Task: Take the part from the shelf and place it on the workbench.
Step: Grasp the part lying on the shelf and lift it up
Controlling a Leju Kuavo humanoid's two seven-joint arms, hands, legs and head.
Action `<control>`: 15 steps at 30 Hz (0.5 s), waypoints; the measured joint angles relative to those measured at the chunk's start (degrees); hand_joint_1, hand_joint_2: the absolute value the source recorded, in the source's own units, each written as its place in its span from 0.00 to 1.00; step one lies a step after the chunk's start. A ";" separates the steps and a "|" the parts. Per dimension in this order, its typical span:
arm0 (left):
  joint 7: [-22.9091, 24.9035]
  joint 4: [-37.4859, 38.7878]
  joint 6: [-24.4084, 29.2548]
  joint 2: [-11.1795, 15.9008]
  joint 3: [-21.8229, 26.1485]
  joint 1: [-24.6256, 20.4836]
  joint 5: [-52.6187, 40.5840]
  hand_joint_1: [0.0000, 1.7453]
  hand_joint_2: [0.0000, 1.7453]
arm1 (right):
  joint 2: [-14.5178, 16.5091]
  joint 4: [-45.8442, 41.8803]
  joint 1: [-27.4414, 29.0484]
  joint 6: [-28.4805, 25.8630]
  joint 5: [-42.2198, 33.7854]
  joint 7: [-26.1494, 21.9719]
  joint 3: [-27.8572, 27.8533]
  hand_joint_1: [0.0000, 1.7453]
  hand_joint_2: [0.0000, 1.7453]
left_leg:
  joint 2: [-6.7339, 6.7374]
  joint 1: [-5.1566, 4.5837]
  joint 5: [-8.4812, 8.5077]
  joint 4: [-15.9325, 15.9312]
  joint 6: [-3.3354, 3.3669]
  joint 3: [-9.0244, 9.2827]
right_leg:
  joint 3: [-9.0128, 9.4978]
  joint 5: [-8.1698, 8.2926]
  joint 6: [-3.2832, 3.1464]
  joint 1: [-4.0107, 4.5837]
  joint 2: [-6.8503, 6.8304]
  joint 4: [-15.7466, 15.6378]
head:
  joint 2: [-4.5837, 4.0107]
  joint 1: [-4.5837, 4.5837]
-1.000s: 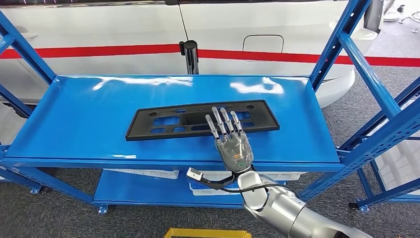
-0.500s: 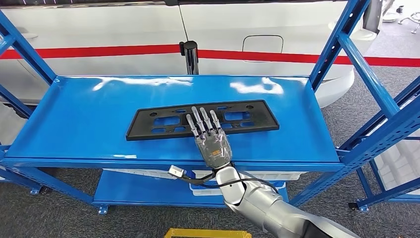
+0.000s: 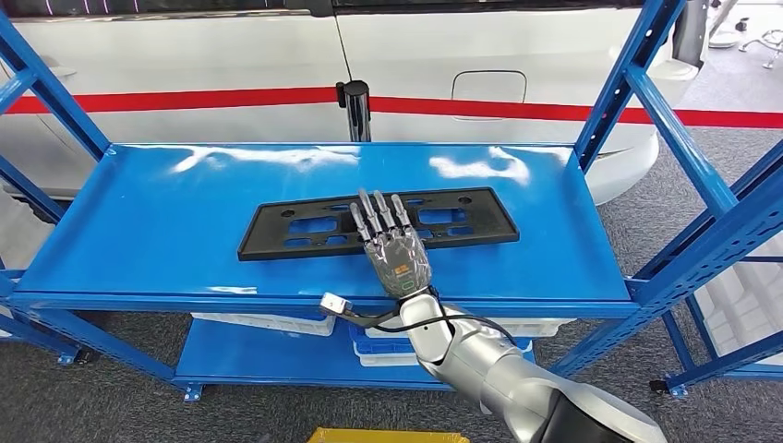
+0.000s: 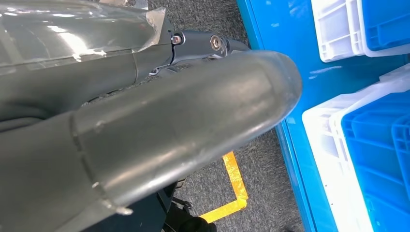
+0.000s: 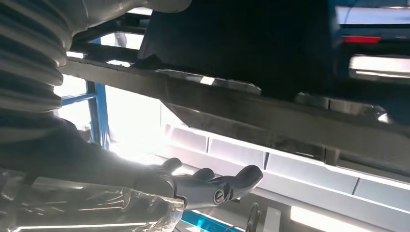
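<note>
A: Where is the part?

B: The flat black plastic plate with cut-outs [image 3: 379, 222] lies across the middle of the head view, flat on the glossy blue metal shelf [image 3: 148, 217], long side running left to right.

A: And the right hand [image 3: 392, 251]?

B: It reaches in from the lower centre, palm down, its fingers [image 3: 377, 214] straight and spread over the plate's near edge, gripping nothing. Whether they touch the plate cannot be told. The left hand [image 4: 159, 125] shows in its wrist view, but its fingers' state cannot be told.

A: How will the plate handle?

B: It looks thin, stiff and light, probably slick on that painted shelf, so a push may slide it. The near long edge, close to the middle, seems the balanced place to pinch; the cut-outs offer purchase too.
</note>
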 joint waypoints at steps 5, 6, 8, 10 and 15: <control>0.00 0.00 -0.01 0.01 -0.49 -0.04 0.01 0.00 0.00 | 0.25 1.84 -0.64 0.01 0.02 0.00 0.00 0.00 1.00 | 0.02 -0.01 -0.02 0.00 0.01 0.20 | 0.19 -0.01 -0.01 0.00 0.00 0.00 | -0.01 -0.01; 0.00 0.00 -0.01 0.01 -0.58 -0.04 0.01 0.00 0.00 | 0.32 2.06 -0.71 0.01 0.02 0.00 0.00 0.00 1.00 | 0.03 -0.01 -0.03 0.00 0.02 0.22 | 0.21 -0.01 -0.01 0.00 0.00 0.00 | -0.01 -0.01; 0.00 0.00 -0.01 0.02 -0.72 -0.04 0.01 0.00 0.00 | 0.43 2.42 -0.80 0.01 0.01 0.00 0.00 0.00 1.00 | 0.03 -0.01 -0.04 -0.01 0.03 0.25 | 0.24 -0.02 -0.01 0.00 0.00 -0.01 | 0.00 -0.01; 0.00 0.00 -0.01 0.03 -0.75 -0.04 0.01 0.00 0.00 | 0.50 2.62 -0.85 0.01 0.00 0.00 0.01 0.00 1.00 | 0.03 -0.01 -0.04 -0.01 0.04 0.27 | 0.27 -0.02 -0.01 0.00 0.00 -0.01 | 0.00 -0.01; 0.00 0.00 -0.03 0.04 -0.76 -0.04 0.15 0.00 0.00 | 0.61 3.07 -0.98 0.28 0.00 0.00 0.08 0.00 1.00 | 0.03 -0.01 -0.04 -0.01 0.04 0.35 | 0.33 -0.01 -0.01 0.00 0.00 -0.01 | 0.01 -0.01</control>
